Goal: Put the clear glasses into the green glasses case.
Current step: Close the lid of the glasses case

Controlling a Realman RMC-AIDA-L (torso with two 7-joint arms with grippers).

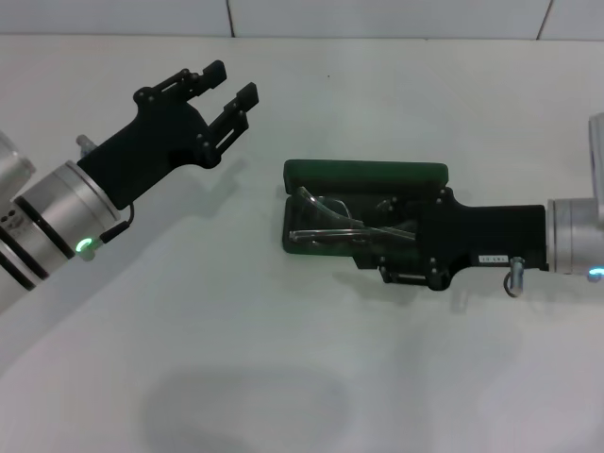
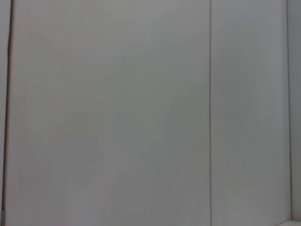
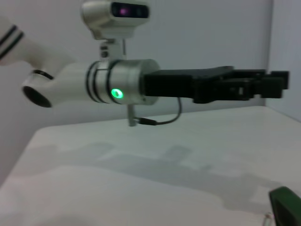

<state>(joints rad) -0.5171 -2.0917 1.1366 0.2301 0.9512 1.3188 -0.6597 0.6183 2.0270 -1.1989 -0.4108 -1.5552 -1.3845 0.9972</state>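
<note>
right gripper (image 1: 401,236) over case, closure unclear | left gripper (image 1: 226,90) spread | one clear glasses (image 1: 330,225) in one green glasses case (image 1: 363,172)

Black left pincer (image 1: 228,90); silver wrist cuffs, green and blue ring lights; white arms.

Both arms out over the table, right one low.
Black two-fingered left gripper (image 1: 229,90) raised, fingers spread apart, empty. Black right gripper (image 1: 377,236) extended level; fingertips hidden.
</note>
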